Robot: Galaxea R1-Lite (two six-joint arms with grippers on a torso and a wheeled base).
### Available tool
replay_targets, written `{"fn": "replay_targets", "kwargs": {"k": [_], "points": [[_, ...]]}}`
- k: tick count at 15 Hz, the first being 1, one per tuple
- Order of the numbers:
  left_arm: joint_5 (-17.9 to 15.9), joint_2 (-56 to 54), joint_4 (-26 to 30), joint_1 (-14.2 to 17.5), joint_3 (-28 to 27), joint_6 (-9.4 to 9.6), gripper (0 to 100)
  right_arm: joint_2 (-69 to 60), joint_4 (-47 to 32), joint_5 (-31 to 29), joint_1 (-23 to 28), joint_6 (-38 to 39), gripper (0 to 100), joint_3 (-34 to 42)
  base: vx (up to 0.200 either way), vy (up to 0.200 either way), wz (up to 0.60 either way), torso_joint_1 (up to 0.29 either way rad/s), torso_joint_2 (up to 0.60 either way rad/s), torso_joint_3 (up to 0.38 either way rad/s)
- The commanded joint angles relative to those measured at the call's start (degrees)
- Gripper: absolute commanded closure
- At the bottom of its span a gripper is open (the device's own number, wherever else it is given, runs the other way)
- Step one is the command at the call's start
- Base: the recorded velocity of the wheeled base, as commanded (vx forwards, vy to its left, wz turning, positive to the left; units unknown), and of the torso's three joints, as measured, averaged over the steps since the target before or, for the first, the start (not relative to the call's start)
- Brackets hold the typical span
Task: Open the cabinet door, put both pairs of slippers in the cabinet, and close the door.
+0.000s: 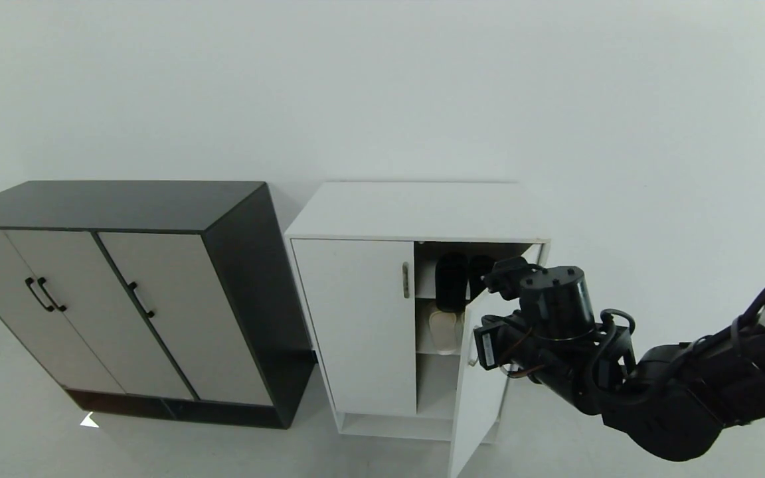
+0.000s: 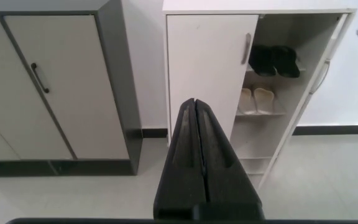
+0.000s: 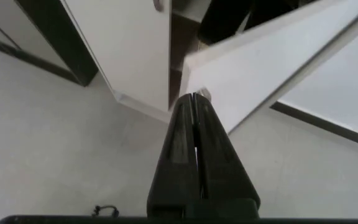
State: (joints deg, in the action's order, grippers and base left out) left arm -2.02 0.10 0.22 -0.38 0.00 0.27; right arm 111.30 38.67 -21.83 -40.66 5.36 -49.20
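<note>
The white cabinet (image 1: 416,212) has its left door (image 1: 356,325) closed and its right door (image 1: 482,392) swung partly open. Black slippers (image 1: 452,279) lie on the top shelf and pale slippers (image 1: 443,330) on the shelf below. Both pairs also show in the left wrist view: black slippers (image 2: 275,60) and pale slippers (image 2: 258,99). My right gripper (image 3: 194,98) is shut on the small handle of the open door (image 3: 272,68). My left gripper (image 2: 194,109) is shut and empty, well back from the cabinet.
A dark cabinet (image 1: 117,292) with grey double doors stands just left of the white one. A plain wall runs behind both. Bare grey floor (image 1: 210,451) lies in front, and the open door juts out toward my right arm.
</note>
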Motion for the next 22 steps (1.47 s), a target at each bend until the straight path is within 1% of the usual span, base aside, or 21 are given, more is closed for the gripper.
{"fn": "replay_targets", "kwargs": {"k": [1,2,8,12,16,22], "points": [[0.0,0.1,0.0,0.0,0.0,0.00,100,-2.4,0.1,-0.1,0.9,-0.5,100,3.2,0.000,0.000,0.00,0.000,0.00,0.000],[-0.1,0.1,0.0,0.0,0.0,0.08,100,-3.3,0.1,0.1,1.3,-1.0,100,5.1,0.000,0.000,0.00,0.000,0.00,0.000],[-0.1,0.1,0.0,0.0,0.0,0.08,100,-3.4,0.1,0.0,1.3,-1.1,100,8.9,0.200,0.000,0.00,0.003,0.00,0.006],[-0.1,0.1,0.0,0.0,0.0,0.08,100,-3.9,0.2,0.0,1.2,-1.0,100,10.4,0.000,0.000,0.00,0.000,0.00,0.000],[-0.1,0.2,0.0,0.0,0.0,0.08,100,-3.5,0.3,0.2,1.2,-0.8,100,10.0,0.000,0.000,0.00,0.000,0.00,0.000],[-0.1,0.1,0.0,0.0,0.0,0.00,100,2.7,4.3,0.7,2.6,-0.5,100,5.1,0.000,0.000,0.00,0.000,0.00,0.000]]}}
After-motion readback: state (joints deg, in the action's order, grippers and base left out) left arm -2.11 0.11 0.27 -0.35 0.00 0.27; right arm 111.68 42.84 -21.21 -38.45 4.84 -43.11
